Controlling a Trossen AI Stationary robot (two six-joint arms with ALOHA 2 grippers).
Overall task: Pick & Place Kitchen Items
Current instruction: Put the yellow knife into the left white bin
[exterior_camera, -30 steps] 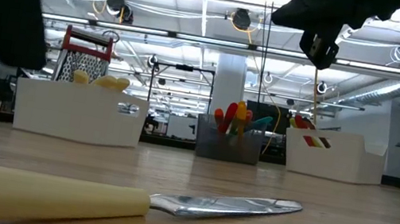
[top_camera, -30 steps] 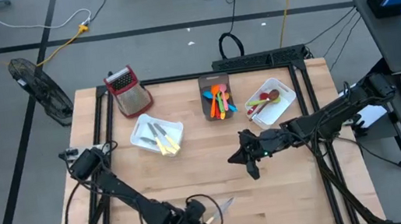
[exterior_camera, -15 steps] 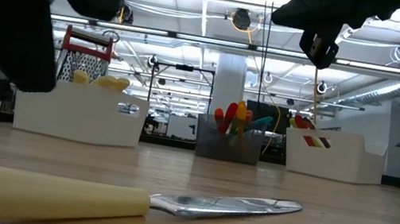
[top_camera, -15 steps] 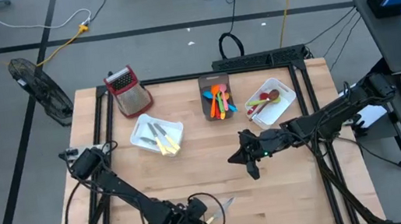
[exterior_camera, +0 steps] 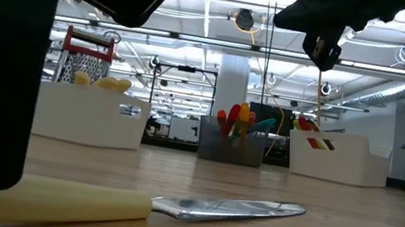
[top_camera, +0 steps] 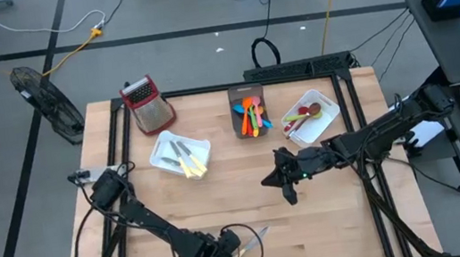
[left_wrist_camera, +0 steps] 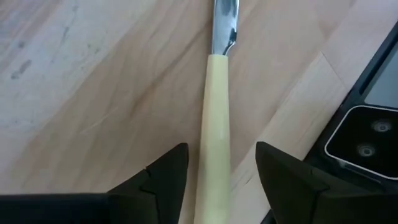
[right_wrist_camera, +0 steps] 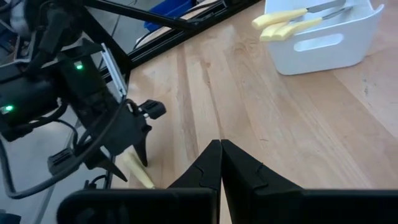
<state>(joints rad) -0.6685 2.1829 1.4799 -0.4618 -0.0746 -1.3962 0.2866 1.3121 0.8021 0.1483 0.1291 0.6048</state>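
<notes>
A knife with a cream handle (left_wrist_camera: 212, 112) and a steel blade (exterior_camera: 230, 208) lies flat on the wooden table near its front edge. My left gripper (left_wrist_camera: 221, 149) points steeply down over the handle, open, with one finger on either side of it; I see no touch. In the high view it (top_camera: 234, 256) covers most of the handle and only the blade (top_camera: 258, 233) and a bit of the handle show. My right gripper (top_camera: 288, 192) hangs shut above the table's middle right, holding nothing; its closed fingertips (right_wrist_camera: 219, 146) show in its wrist view.
At the back stand a white bin (top_camera: 201, 146) with cream-handled cutlery, a grey bin (top_camera: 246, 92) with coloured utensils, and a white bin (top_camera: 325, 101) with red spoons. A red-topped box grater (top_camera: 147, 104) stands at the far left. A black camera block (left_wrist_camera: 367, 137) sits beside the knife.
My left gripper has come down toward the knife's handle and rolled a little, so that its fingers now stand low on either side of the handle. The knife has not moved. My right arm has kept still.
</notes>
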